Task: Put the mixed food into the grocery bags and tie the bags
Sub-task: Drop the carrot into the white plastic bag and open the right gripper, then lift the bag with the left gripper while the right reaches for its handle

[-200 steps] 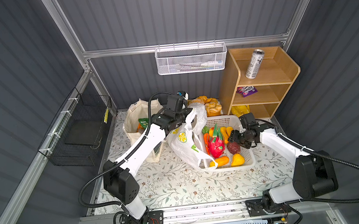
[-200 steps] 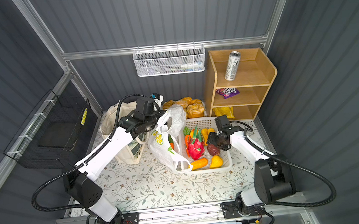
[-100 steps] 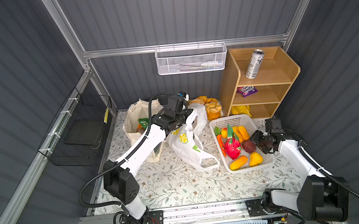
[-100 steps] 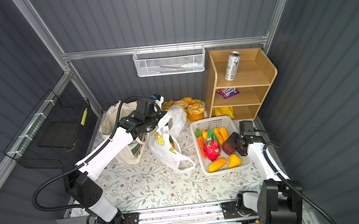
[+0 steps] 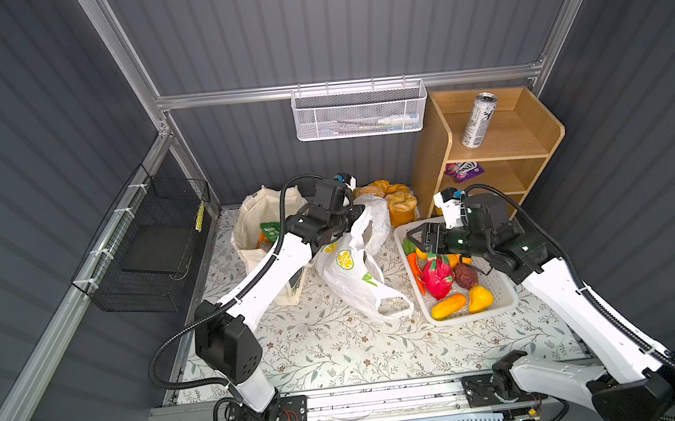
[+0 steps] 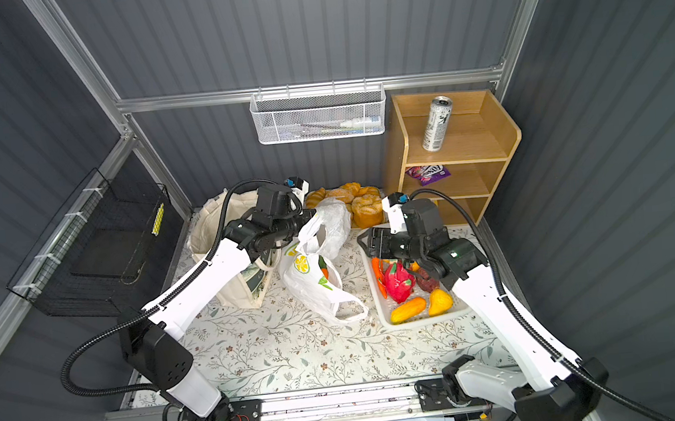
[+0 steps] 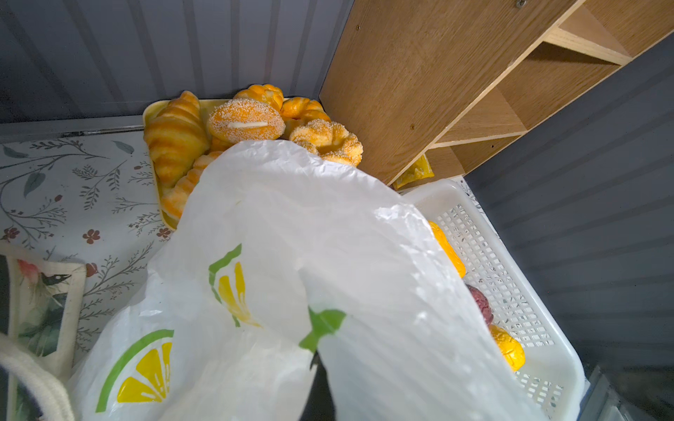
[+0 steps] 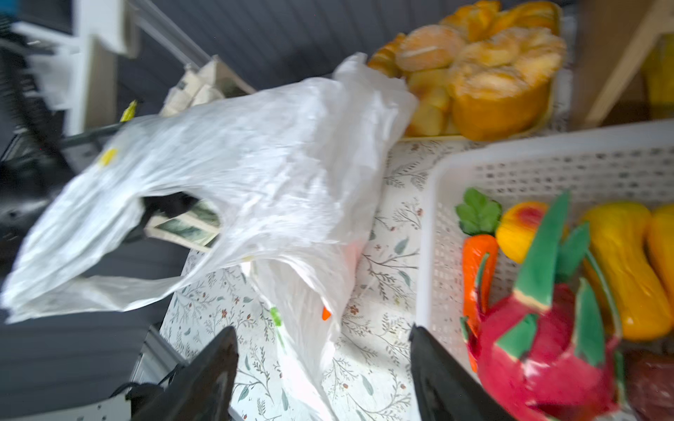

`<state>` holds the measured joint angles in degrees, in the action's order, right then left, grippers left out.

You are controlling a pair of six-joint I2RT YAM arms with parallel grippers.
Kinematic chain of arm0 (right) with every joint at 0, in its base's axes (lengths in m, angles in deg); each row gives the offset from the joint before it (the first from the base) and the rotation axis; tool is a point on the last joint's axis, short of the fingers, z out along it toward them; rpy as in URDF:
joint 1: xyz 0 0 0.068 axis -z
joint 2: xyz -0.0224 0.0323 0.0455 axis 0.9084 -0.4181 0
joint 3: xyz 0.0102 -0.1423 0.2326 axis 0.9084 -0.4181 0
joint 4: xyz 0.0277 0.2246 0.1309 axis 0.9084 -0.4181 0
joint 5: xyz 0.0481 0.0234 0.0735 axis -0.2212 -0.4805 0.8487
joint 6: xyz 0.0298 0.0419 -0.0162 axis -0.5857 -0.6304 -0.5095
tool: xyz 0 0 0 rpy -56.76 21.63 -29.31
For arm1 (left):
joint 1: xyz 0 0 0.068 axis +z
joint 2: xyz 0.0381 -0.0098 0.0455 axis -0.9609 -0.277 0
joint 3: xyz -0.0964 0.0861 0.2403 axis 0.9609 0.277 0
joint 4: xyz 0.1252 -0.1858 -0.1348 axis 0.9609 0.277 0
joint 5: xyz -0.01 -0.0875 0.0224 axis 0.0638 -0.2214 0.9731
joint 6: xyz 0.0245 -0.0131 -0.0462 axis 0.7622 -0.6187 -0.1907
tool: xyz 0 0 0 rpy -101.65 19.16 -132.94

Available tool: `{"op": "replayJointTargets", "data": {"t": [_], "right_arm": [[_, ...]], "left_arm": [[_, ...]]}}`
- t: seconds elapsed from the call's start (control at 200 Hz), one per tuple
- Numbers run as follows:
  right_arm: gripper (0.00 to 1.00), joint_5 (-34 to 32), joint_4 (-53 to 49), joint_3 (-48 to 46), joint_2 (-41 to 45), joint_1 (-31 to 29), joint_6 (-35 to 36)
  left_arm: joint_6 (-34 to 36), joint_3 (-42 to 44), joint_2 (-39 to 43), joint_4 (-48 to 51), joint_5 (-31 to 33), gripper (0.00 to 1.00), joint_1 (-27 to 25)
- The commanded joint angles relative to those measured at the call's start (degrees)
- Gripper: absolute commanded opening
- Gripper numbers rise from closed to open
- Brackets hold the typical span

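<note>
White plastic film hangs from the left pincer (image 5: pixel 352 217), which is clamped shut on the upper edge of the bag (image 5: pixel 354 272). It lifts that edge while the bag's bottom rests on the bench (image 5: pixel 339 344). The hold seems meant to keep the mouth gaping toward the other arm, so food can go in.

The right pincer (image 5: pixel 416 238) hovers over the corner of the basket (image 5: pixel 476 318) nearest the bag, jaws spread wide and empty, pointing at that mouth. The tote (image 5: pixel 251 219) stands behind the left arm with green packets (image 5: pixel 271 230) inside. The can (image 5: pixel 478 121) stands upright on the top of the shelf (image 5: pixel 530 149), well apart from both bags.

A second ago the basket lay against the bag, with the right pincer at its far rim. Now it sits clear to the right with a strip of bench between, probably to free room at the bag. The left arm's hold is unchanged.
</note>
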<state>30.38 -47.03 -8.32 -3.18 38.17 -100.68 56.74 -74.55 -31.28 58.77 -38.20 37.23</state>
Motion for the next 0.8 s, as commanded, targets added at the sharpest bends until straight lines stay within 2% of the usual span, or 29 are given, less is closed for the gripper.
{"op": "replayJointTargets", "data": {"t": [0.0,0.14,0.305,0.39,0.535,0.765,0.795], "right_arm": [[0.76,-1.8,0.1,2.2,0.2,-4.0,5.5],[0.78,-1.1,-0.3,0.9,-1.1,-7.0,5.6],[0.79,-0.1,1.0,-10.7,0.4,-7.1,3.7],[0.79,2.7,0.7,-15.2,2.3,-7.2,2.9],[0.79,3.9,0.6,-21.5,3.8,-9.9,1.4],[0.76,3.9,4.2,-25.9,2.4,-11.0,-0.3],[0.75,6.5,4.9,-26.2,1.7,-11.0,-0.6]], "left_arm": [[-0.7,0.3,-2.1,-0.9,-1.8,0.00,0.2],[-0.9,-0.6,-3.8,-1.0,-2.2,0.00,0.2],[-1.0,-1.0,-4.4,-1.1,-1.9,0.00,0.2],[-0.9,-1.3,-4.5,-1.0,-1.7,0.00,0.2],[-0.7,-2.1,-4.6,-0.6,-1.2,0.00,0.2],[-0.6,-2.6,-4.8,-0.5,-1.0,0.00,0.2],[-0.6,-2.6,-4.8,-0.5,-0.9,0.00,0.2]]}}
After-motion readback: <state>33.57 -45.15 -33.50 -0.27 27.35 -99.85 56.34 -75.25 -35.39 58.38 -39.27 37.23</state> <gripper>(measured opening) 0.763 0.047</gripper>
